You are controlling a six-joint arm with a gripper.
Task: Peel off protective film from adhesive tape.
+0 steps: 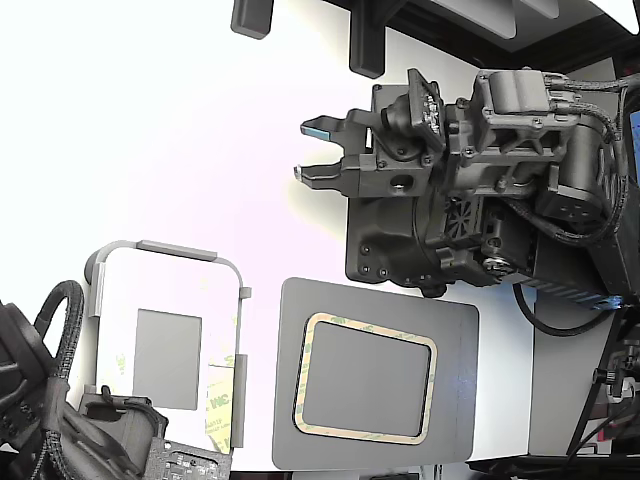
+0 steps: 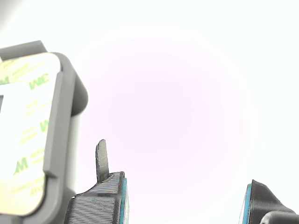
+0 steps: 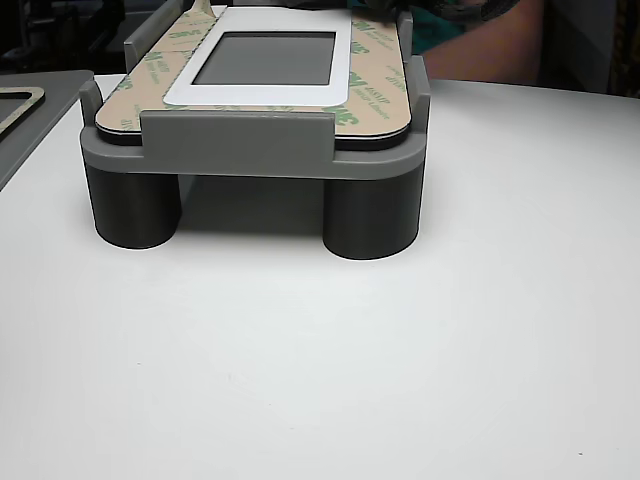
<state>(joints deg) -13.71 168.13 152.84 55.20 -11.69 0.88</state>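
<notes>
Exterior view, surface: a white table, strongly lit, almost washed out toward the exterior view's left.
Exterior view, surroundings: dark equipment along the top edge; black cabling at the exterior view's right and at the lower left corner.
Exterior view, arm: the gripper hangs over bare table, its two blue-padded fingertips spread apart with nothing between them.
Exterior view, fixture: a grey holder carries a white panel with a grey centre.
Exterior view, task's thing: the adhesive tape runs along the panel's edge; a pale flap of the protective film with green print lies near the panel's lower corner, well apart from the gripper.
Exterior view, other things: a dark grey plate with a tan ring lies just beside the holder, to the exterior view's right.
Wrist view, surface: blank bright white table.
Wrist view, fingers: both pads show at the frame edge, wide apart, empty.
Wrist view, task's thing: the holder's rounded corner with pale, green-lettered tape, apart from the fingers.
Other view, surface: white table, dim room behind.
Other view, fixture: the holder stands on round legs; the tape frames the white panel.
</notes>
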